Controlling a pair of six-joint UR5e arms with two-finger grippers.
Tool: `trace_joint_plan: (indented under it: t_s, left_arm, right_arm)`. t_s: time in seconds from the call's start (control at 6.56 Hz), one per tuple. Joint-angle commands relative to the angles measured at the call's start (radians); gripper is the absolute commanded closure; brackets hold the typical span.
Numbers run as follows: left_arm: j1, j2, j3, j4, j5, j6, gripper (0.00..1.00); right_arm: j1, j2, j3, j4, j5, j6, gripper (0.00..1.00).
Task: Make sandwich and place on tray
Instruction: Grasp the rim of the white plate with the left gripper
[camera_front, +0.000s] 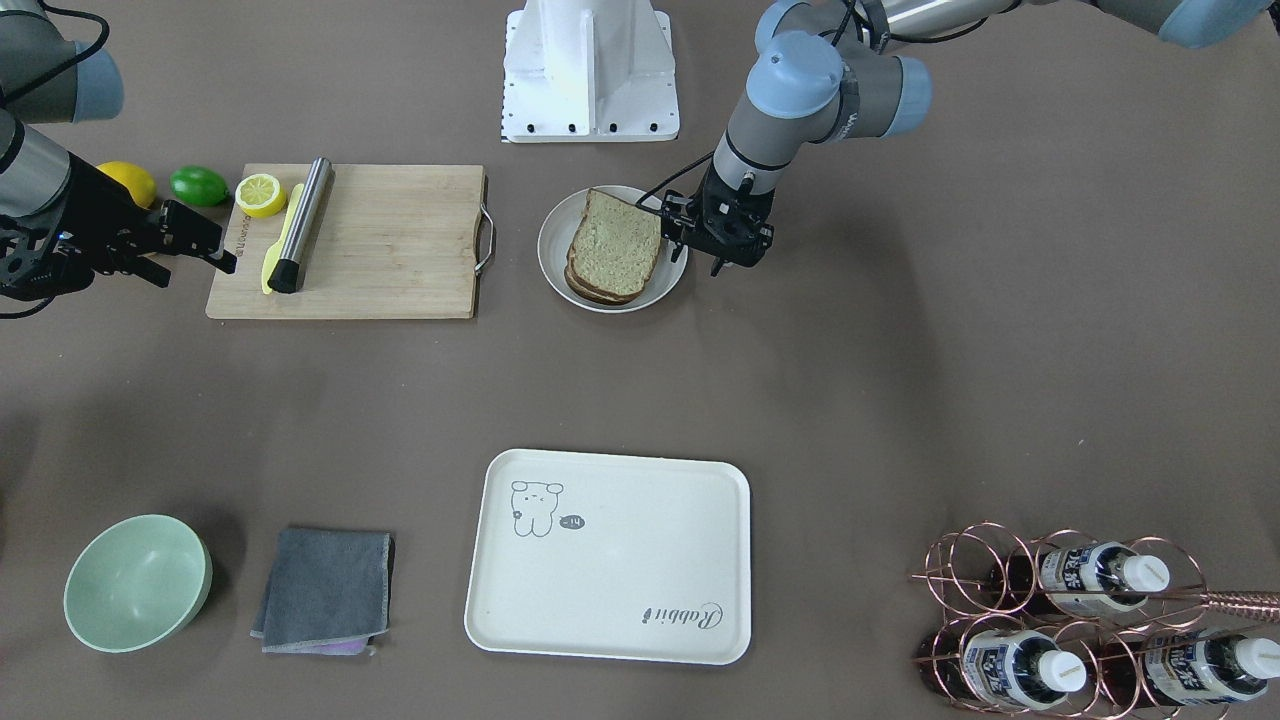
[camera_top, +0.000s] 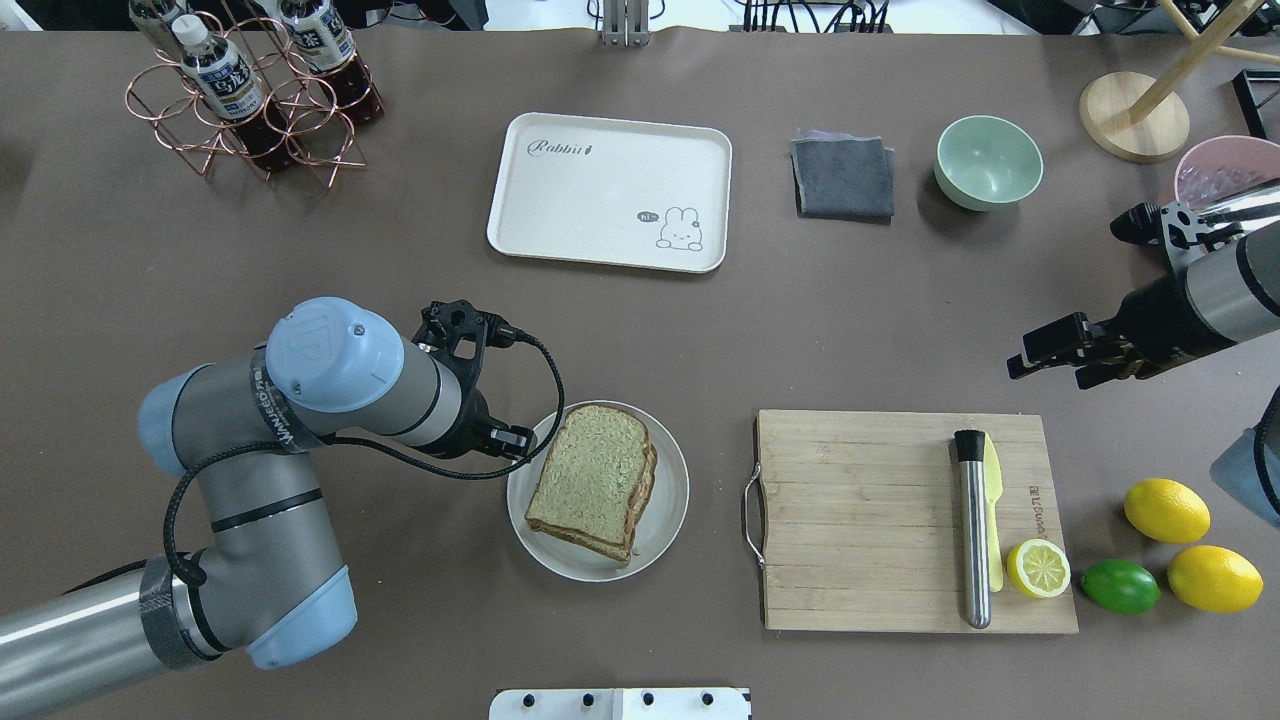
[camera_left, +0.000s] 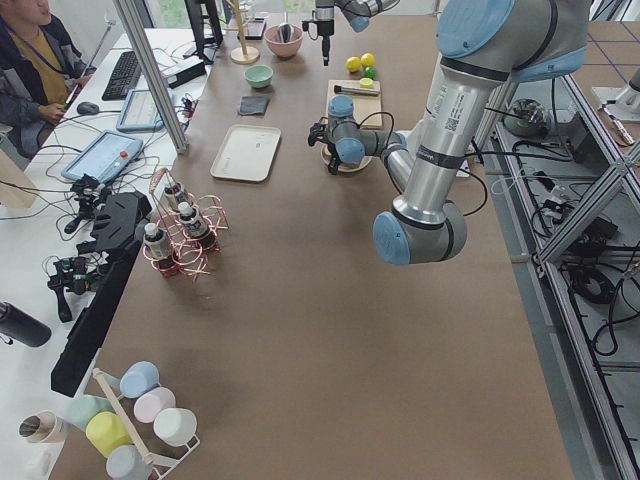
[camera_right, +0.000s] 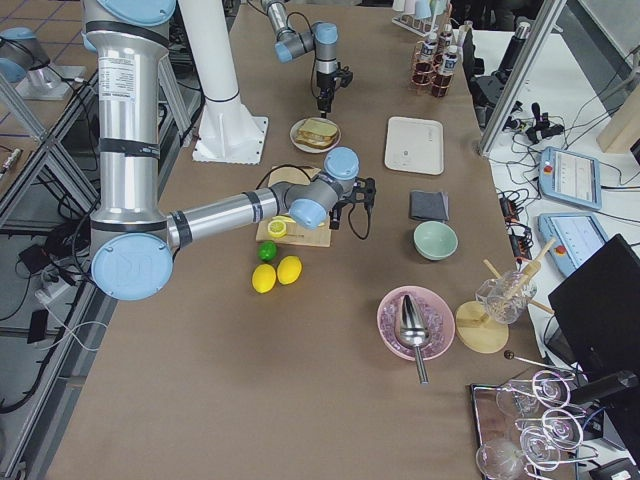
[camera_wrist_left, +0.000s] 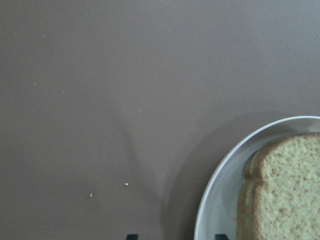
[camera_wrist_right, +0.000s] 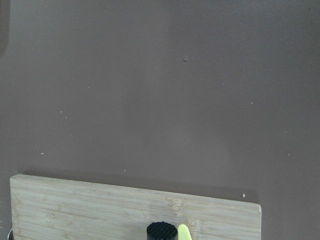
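The sandwich (camera_top: 596, 478) is sat stacked on the round white plate (camera_top: 672, 505), mid-worktop (camera_top: 860, 330), well apart from the tray (camera_top: 590, 205). The left jaws are held spread just beside the plate's rim, with nothing gripped between them. The right jaws are parked near the edge of the cutting board (camera_top: 860, 520). They're spread wide tbh.

Silver arms (camera_top: 262, 505), pale-blue joint caps (camera_top: 330, 352), black cables (camera_top: 558, 385)
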Motion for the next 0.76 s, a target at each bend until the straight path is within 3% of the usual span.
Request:
trace_joint_plan:
  t_s: [0.0, 0.61]
  left_arm:
    - [0.017, -0.001, 0.003, 0.000, 0.010, -0.004, 0.48]
    - [0.029, -0.002, 0.020, -0.006, 0.010, -0.031, 0.51]
  right_arm:
    - [0.001, -0.002, -0.001, 0.000, 0.000, 0.000, 0.01]
    - [-0.001, -0.005, 0.007, 0.000, 0.001, 0.002, 0.01]
